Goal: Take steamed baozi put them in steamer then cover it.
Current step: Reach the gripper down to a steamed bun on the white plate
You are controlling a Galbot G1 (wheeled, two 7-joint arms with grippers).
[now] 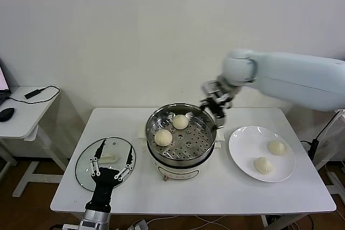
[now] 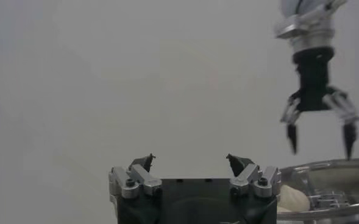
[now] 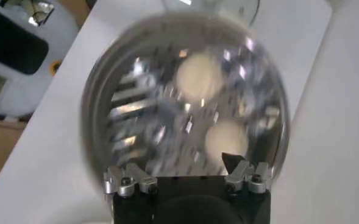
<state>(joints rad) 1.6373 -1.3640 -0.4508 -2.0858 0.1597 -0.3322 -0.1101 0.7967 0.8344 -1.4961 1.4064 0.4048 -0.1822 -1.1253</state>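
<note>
My right arm reaches in from the right, bent at the wrist, so that my right gripper (image 1: 214, 107) hangs above the far right rim of the steamer (image 1: 180, 157). Its fingers (image 2: 348, 115) are spread wide and hold nothing. My left arm is low at the near left corner of the table, with my left gripper (image 1: 112, 155) pointing forward over the near edge of the cover (image 1: 86, 168), fingers apart and empty.

The table (image 1: 205, 195) is plain white and stands against a bare white wall. A smaller side table (image 1: 21, 119) to the left carries a mouse and a cable. The cover lies flat on the table left of the steamer, its cream handle between my left fingers as the head view shows it; I cannot tell whether they touch it. A white plate (image 1: 242, 152) sits right of the steamer, just beside it.

Two baozi lie on the perforated tray inside the steamer: one (image 1: 180, 122) toward the far side, one (image 1: 163, 137) nearer and to the left. The far one lies below and a little left of my right gripper, well clear of the fingertips. In the right wrist view both baozi show beneath the fingers, blurred. Two more baozi rest on the plate, one (image 1: 276, 147) farther and one (image 1: 263, 165) nearer, both apart from my right gripper. The steamer is uncovered.
</note>
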